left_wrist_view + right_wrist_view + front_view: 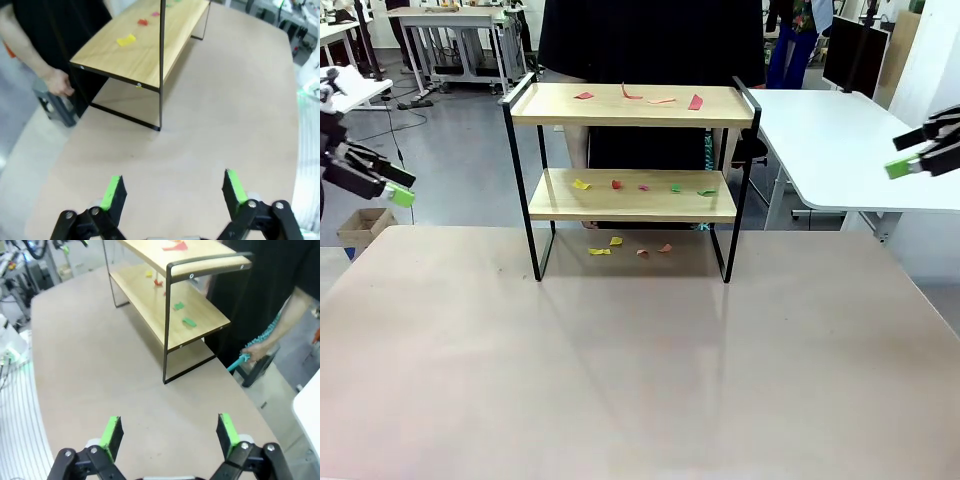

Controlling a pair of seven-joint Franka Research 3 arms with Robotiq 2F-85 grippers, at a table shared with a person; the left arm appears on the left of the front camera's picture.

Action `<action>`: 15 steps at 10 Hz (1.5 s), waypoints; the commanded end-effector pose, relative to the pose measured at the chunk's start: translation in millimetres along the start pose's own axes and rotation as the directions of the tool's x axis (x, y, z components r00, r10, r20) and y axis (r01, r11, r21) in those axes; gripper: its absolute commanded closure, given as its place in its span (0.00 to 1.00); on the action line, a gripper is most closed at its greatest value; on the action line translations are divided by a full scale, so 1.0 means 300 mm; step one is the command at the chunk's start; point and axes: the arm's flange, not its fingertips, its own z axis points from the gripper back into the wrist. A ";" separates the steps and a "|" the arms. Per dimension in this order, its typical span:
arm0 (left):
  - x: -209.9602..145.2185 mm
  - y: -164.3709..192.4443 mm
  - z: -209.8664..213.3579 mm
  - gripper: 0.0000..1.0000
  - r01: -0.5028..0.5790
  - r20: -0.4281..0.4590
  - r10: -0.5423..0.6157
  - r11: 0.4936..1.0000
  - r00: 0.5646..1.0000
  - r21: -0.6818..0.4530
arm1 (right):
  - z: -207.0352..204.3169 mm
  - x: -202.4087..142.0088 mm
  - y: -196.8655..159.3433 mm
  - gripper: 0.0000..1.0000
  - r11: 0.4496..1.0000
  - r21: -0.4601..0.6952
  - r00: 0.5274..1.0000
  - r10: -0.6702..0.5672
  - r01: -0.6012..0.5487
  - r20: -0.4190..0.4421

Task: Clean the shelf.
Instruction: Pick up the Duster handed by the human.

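Checking in from the remote station. The shelf (630, 117) sits at the far middle of my table (640, 390), standing upright on its black frame, long side facing me. Both boards are littered with small coloured paper scraps: a few reddish ones on the top board (696, 102), and yellow, red, pink and green bits on the lower board (581, 184). A few more scraps (600, 251) lie on the table under the shelf, between its legs.

The left gripper (400, 188) hangs off the far left edge of the table, well apart from the shelf, jaws spread wide with nothing between them. The right gripper (900, 155) is the same story out on the right side, over by the white table (840, 140): fingers apart, holding nothing. Both wrist views show bare tabletop between the green pads (114, 187).

A person in black (650, 40) stands right behind the shelf on the far side. One hand (57, 82) hangs low by the shelf's left end, the other hand (255, 351) is down by the right end, with a teal coiled thing (272, 325) beside it. I can't tell what that is.
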 end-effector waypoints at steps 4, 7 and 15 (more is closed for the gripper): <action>-0.079 0.094 -0.091 0.00 0.131 0.190 -0.129 0.991 0.973 0.006 | -0.037 -0.197 -0.166 0.00 0.991 0.031 0.992 0.126 -0.127 0.022; -0.096 0.091 -0.092 0.00 0.095 0.134 -0.095 0.995 0.987 0.001 | -0.021 -0.180 -0.132 0.00 0.998 0.034 0.998 0.059 -0.060 0.027; -0.235 0.349 -0.087 0.00 0.151 0.318 -0.107 0.981 0.942 -0.118 | 0.032 -0.316 -0.401 0.00 0.995 0.080 0.990 0.054 -0.064 0.130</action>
